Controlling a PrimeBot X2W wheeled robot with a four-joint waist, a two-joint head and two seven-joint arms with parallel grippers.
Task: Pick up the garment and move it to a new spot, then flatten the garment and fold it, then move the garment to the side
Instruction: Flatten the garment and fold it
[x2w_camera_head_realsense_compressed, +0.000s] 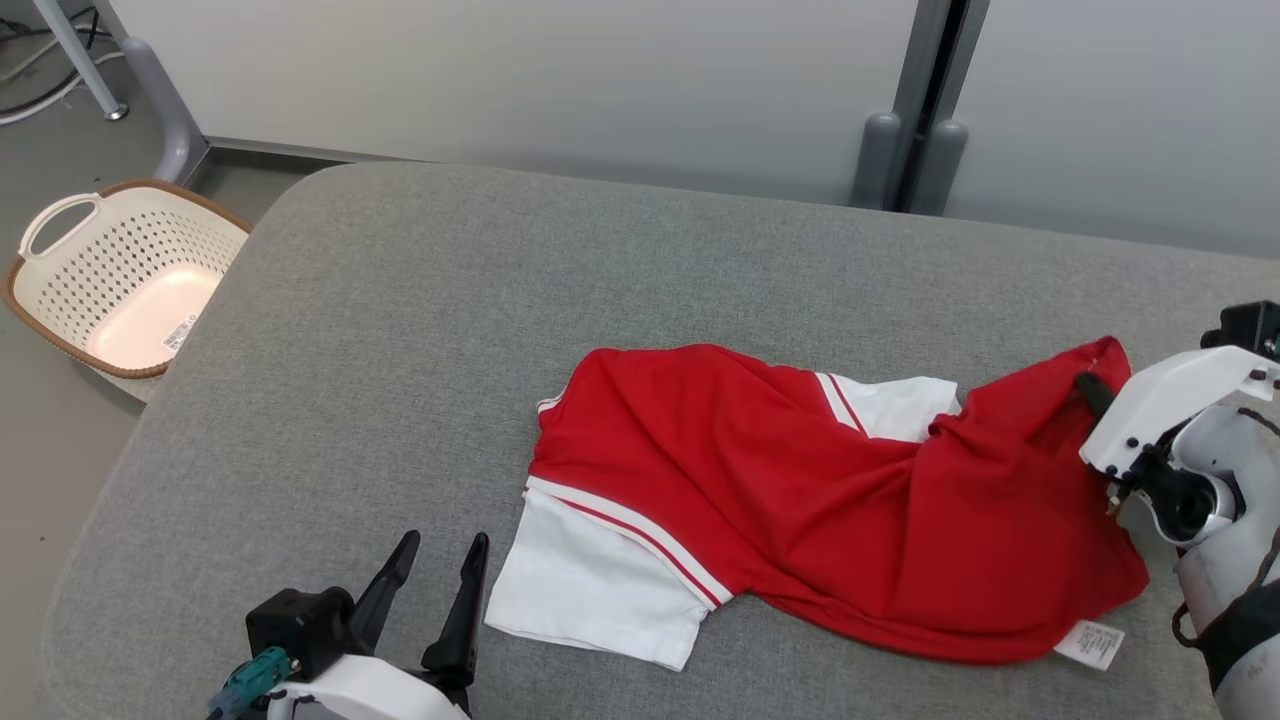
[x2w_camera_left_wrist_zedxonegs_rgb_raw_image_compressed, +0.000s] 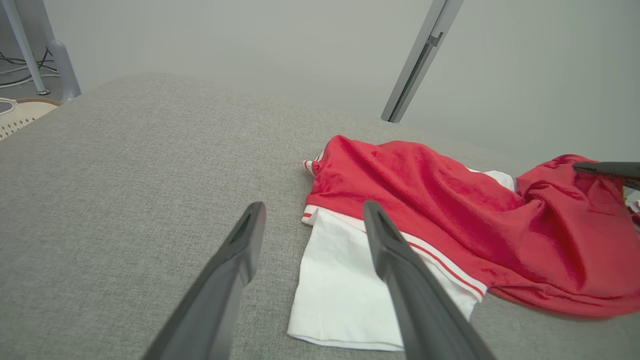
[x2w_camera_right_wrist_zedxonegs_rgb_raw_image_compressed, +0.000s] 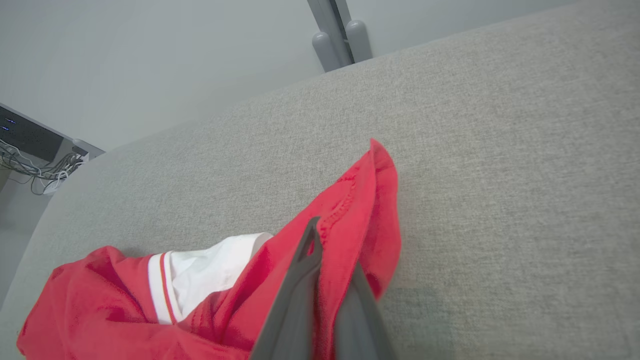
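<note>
A red garment (x2w_camera_head_realsense_compressed: 800, 480) with white sleeves and striped trim lies crumpled across the grey padded table (x2w_camera_head_realsense_compressed: 400, 320). My right gripper (x2w_camera_head_realsense_compressed: 1092, 385) is shut on the garment's red hem at its right end, lifting that corner a little; the right wrist view shows the red cloth (x2w_camera_right_wrist_zedxonegs_rgb_raw_image_compressed: 360, 215) pinched between the two dark fingers (x2w_camera_right_wrist_zedxonegs_rgb_raw_image_compressed: 300, 280). My left gripper (x2w_camera_head_realsense_compressed: 440, 575) stands open at the near left, just left of the white sleeve (x2w_camera_head_realsense_compressed: 590, 590), touching nothing. In the left wrist view its fingers (x2w_camera_left_wrist_zedxonegs_rgb_raw_image_compressed: 240, 250) point toward the sleeve (x2w_camera_left_wrist_zedxonegs_rgb_raw_image_compressed: 340, 295) and the garment (x2w_camera_left_wrist_zedxonegs_rgb_raw_image_compressed: 450, 210).
A white perforated laundry basket (x2w_camera_head_realsense_compressed: 120, 275) with a brown rim sits on the floor beyond the table's left edge. A grey partition wall with posts (x2w_camera_head_realsense_compressed: 905, 150) runs behind the table. A white label (x2w_camera_head_realsense_compressed: 1090, 645) hangs at the garment's near right corner.
</note>
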